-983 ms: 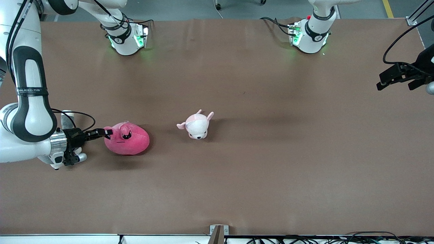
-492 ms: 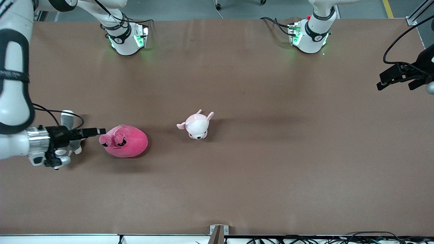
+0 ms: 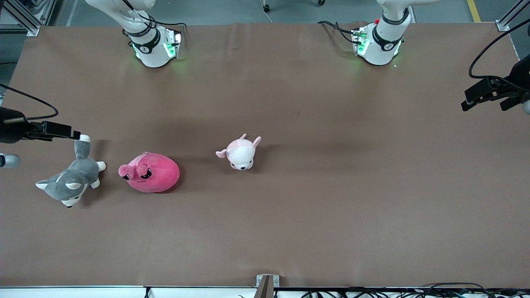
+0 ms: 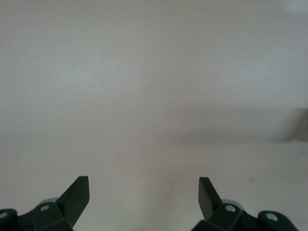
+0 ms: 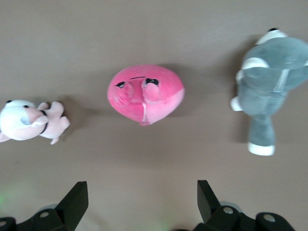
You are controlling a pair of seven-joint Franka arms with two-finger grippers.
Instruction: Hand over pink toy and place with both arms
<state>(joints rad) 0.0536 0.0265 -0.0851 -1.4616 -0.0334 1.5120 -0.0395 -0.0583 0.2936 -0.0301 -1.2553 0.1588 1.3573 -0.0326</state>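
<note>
From the front, the round hot-pink plush toy lies free on the brown counter toward the right arm's end, between a grey-and-white husky plush and a pale pink-and-white animal plush, so the placing looks done. The left wrist view shows the left gripper spread wide and empty over bare counter near the left arm's end edge. The right wrist view shows the right gripper also spread wide, holding nothing, above the pink toy.

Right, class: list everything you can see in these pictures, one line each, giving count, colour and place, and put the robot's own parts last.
pink toy: one, hot pink, on the table between the two other plush toys, toward the right arm's end.
husky plush: one, grey and white, beside the pink toy, closest to the right arm's end.
small animal plush: one, pale pink and white, near the table's middle.
table: one, brown.
right gripper: one, black, open and empty, up over the right arm's end of the table.
left gripper: one, black, open and empty, waiting over bare table at the left arm's end.
</note>
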